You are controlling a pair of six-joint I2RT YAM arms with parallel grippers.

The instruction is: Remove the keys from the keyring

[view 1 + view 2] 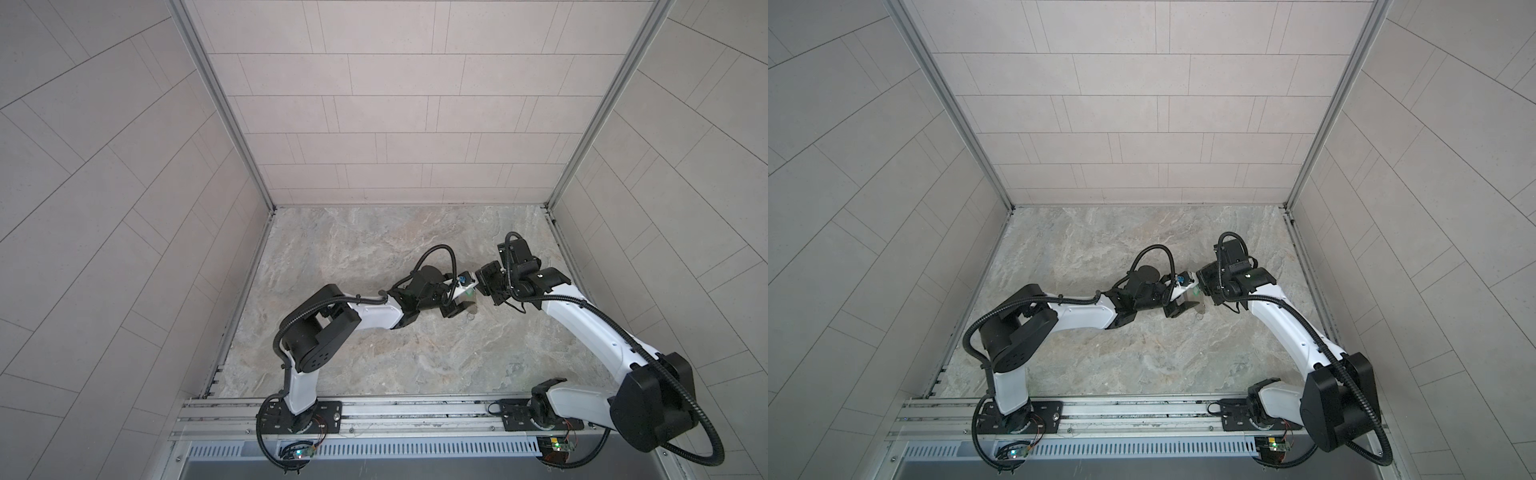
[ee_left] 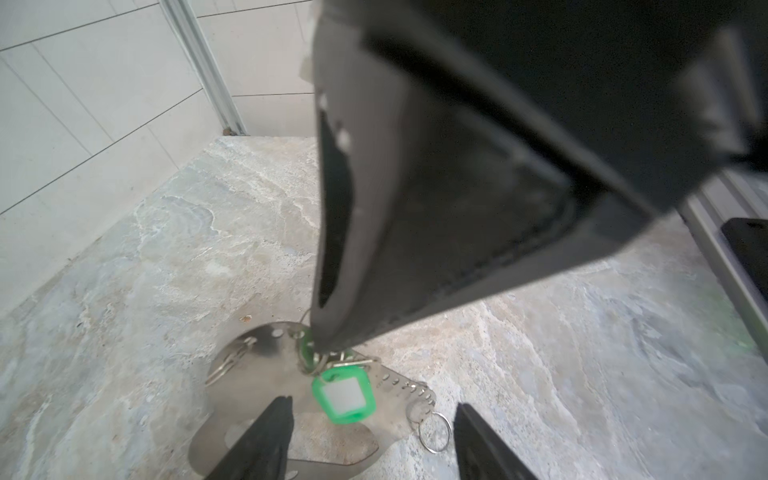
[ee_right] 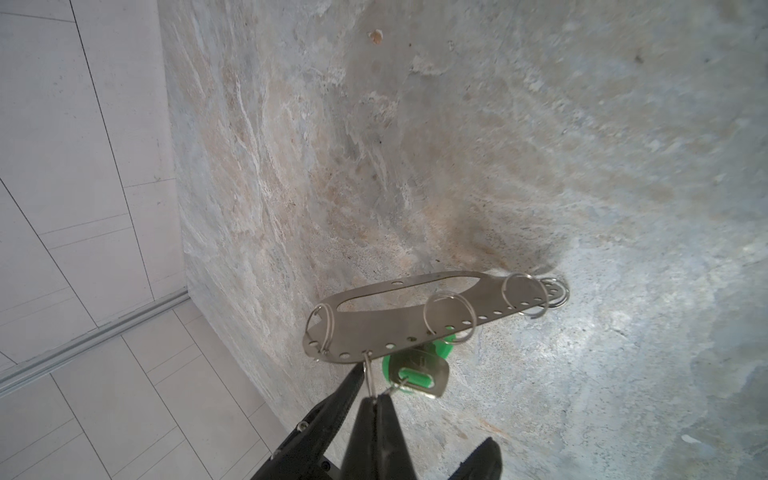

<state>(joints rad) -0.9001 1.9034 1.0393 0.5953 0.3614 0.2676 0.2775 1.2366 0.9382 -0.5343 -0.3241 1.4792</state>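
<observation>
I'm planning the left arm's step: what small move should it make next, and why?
Probably ease the left gripper forward until its open jaws straddle the green key tag. The tag lies just ahead between them, and the right gripper is shut on the wire loop at the keyring edge.

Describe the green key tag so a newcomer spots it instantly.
Just above the marbled tabletop, find the keyring, a grey slotted metal plate. The tag lies at its holed edge. Its bright green frame around a white window sets it apart from the bare silver rings.
</observation>
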